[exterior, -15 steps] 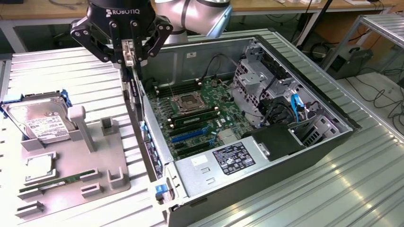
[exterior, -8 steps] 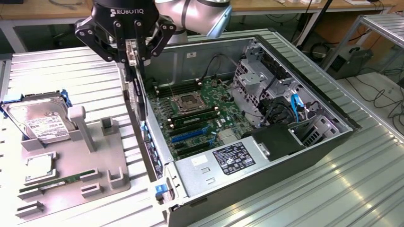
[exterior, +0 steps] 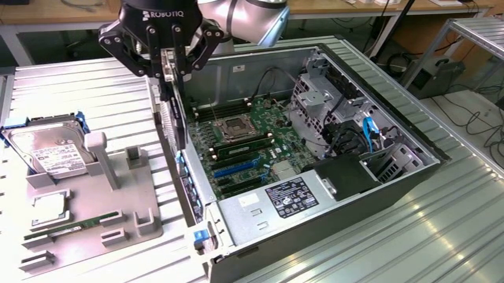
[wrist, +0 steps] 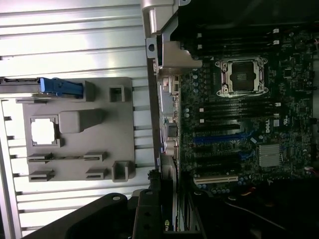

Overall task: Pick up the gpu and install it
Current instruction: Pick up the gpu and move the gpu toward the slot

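- worktop (exterior: pixel 79 94): silver metal, ribbed in long parallel slats; strong glare on it in the wrist view.
- grey fixture plate (exterior: pixel 150 203) lies flat on the worktop, at the exterior view's left; raised posts and slots on its top.
- fixture carries a hard drive (exterior: pixel 47 150) propped on edge, white label showing; a square silver chip (exterior: pixel 49 207) in a recess; a narrow green memory stick (exterior: pixel 67 230) in a slot.
- dark computer case (exterior: pixel 346 227) lies on its side on the worktop, just beside the fixture, at the exterior view's right; open side up, motherboard (exterior: pixel 244 147) facing up.
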`<action>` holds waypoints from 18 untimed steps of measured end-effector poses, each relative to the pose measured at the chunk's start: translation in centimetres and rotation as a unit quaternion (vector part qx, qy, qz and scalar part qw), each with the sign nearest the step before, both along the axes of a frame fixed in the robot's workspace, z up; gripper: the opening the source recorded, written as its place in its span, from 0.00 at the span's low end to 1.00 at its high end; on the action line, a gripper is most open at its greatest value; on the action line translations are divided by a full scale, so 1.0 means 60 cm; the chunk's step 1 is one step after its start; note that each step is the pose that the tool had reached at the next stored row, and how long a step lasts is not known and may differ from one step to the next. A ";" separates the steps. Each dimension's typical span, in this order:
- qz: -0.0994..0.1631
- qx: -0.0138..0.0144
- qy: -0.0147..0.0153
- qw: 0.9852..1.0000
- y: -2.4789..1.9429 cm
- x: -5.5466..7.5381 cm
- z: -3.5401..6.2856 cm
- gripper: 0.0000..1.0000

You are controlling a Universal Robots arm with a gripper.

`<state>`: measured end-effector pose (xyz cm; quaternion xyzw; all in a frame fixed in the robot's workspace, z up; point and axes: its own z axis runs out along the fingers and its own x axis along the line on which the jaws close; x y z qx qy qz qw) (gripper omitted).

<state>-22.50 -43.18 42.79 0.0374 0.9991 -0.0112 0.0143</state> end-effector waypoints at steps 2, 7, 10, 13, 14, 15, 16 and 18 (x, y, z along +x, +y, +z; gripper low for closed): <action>0.000 0.000 0.000 1.000 0.0000 0.002 0.000 0.26; 0.000 0.000 0.000 1.000 0.0000 0.006 0.000 0.26; 0.000 0.000 0.000 1.000 0.0000 0.010 0.000 0.26; 0.000 0.000 0.000 1.000 0.0000 0.013 0.000 0.26; 0.000 0.000 0.000 1.000 0.0000 0.014 0.000 0.26; 0.000 0.000 0.000 1.000 0.0000 0.015 0.000 0.26; 0.000 0.000 0.000 1.000 0.0000 0.016 0.000 0.26; 0.000 0.000 0.000 1.000 0.0000 0.017 0.000 0.26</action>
